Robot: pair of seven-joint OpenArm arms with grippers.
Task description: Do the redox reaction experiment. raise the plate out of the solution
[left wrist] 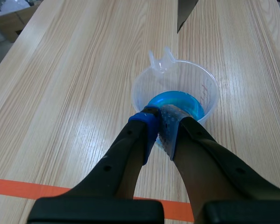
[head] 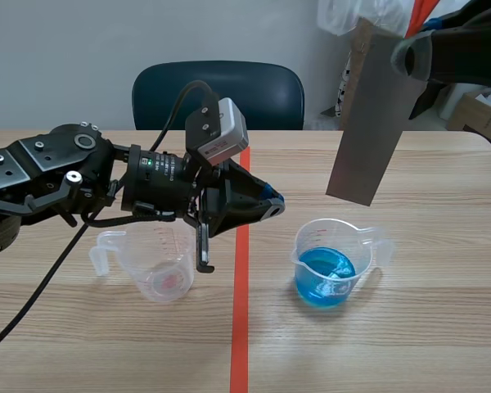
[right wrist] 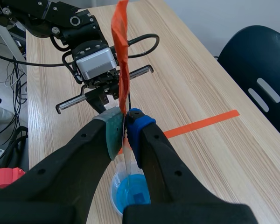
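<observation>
**Scene view.** The plate (head: 375, 115) is held clear of the solution (head: 326, 277). It hangs tilted in the air above and behind the beaker (head: 334, 264), with its lower edge well apart from the rim. Its upper end is pinched by the right gripper (head: 407, 57). The beaker is stood just right of the tape line (head: 240, 303), toward the near edge of the bench (head: 442, 344). A spare beaker (head: 151, 266) with a pink trace at its bottom is stood left of the line. It is partly overhung by the left gripper (head: 270, 205), whose fingers are pressed together on nothing.

**Left wrist view.** The fingers are seen met, with nothing between them. The beaker is stood just ahead of the tips. A lower corner of the plate is seen beyond it.

**Right wrist view.** The plate is seen edge-on, an orange-red strip at its upper end, clamped between the pads. The beaker is seen below the gripper. A chair (right wrist: 261, 70) is seen past the far edge.
</observation>
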